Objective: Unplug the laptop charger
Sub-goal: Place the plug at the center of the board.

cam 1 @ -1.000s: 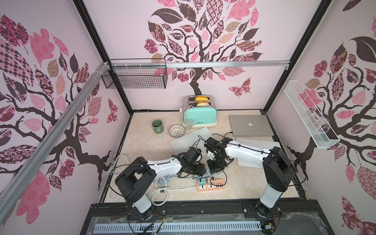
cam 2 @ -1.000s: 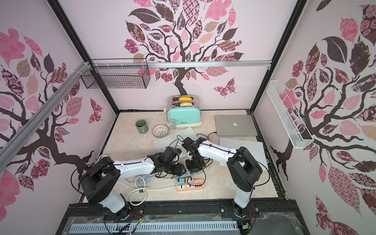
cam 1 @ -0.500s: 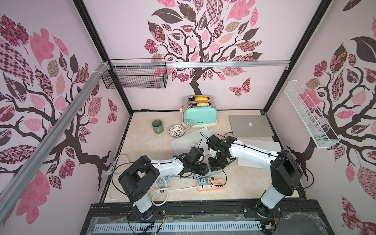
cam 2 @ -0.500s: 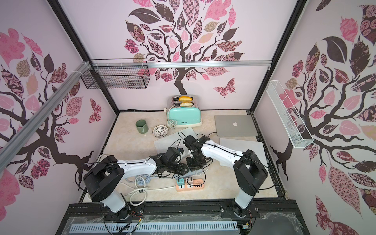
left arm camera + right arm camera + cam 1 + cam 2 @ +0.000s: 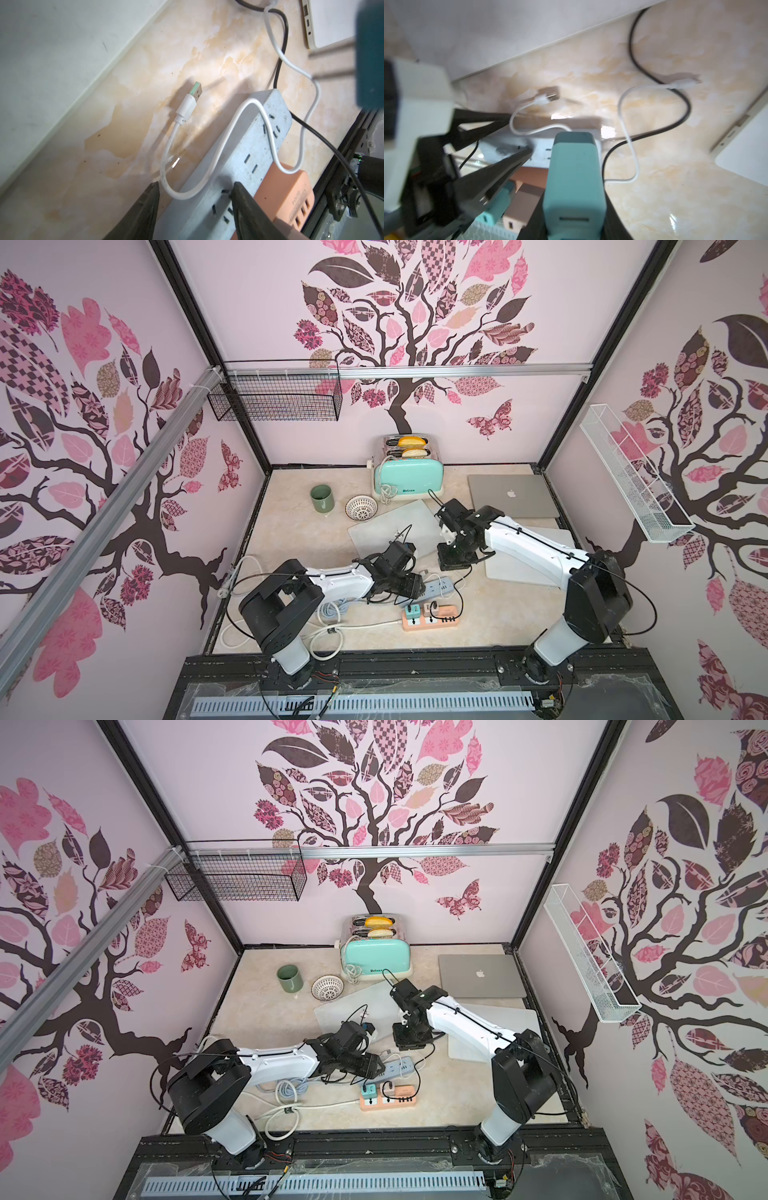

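Right gripper (image 5: 573, 203) is clamped on the teal charger (image 5: 574, 166) and holds it up off the table (image 5: 291, 539). Its prongs look bare and clear of the grey strip (image 5: 255, 145), though they are blurred. Left gripper (image 5: 195, 185) has its jaws apart and grips nothing. One finger (image 5: 241, 199) is over the strip's top, the other over the table beside it. USB cable (image 5: 186, 107) loops across the strip, plug loose on the table. Orange strip (image 5: 291, 187) lies just beside the grey one. Closed laptop (image 5: 513, 495) sits in the far right corner, well apart.
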{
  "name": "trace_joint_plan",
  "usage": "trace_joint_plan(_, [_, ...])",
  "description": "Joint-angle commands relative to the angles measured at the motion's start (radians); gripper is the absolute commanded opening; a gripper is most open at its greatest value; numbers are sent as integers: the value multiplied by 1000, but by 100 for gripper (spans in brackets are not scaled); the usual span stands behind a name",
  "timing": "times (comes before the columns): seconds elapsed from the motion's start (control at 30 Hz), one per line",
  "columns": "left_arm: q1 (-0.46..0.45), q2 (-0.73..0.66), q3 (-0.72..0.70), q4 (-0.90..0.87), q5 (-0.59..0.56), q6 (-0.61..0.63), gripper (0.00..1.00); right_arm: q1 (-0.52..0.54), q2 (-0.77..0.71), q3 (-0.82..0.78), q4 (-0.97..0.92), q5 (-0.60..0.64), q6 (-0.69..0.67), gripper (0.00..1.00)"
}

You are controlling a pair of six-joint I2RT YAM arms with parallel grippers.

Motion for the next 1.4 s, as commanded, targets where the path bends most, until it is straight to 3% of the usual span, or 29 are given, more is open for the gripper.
trace_joint_plan(0.0, [-18,2,-16,-201,44,29,59,-43,16,36,36,-18,-47,7])
trace_joint_plan(0.27, [-15,-60,45,-218,101,14,61,-43,80,29,179,-237,-70,14])
trace_joint_plan(0.8, [85,-157,44,-203,182,5,65,-44,155,-65,135,-221,-77,27])
trace_joint_plan(1.1, [121,-180,83,-240,183,26,65,-44,174,-33,107,-195,-80,46])
trace_joint_plan(1.2, [125,-181,91,-244,175,28,65,-44,168,-18,93,-180,-81,58])
trace_joint_plan(1.37, [131,-186,110,-246,172,29,65,-44,151,28,63,-159,-79,65])
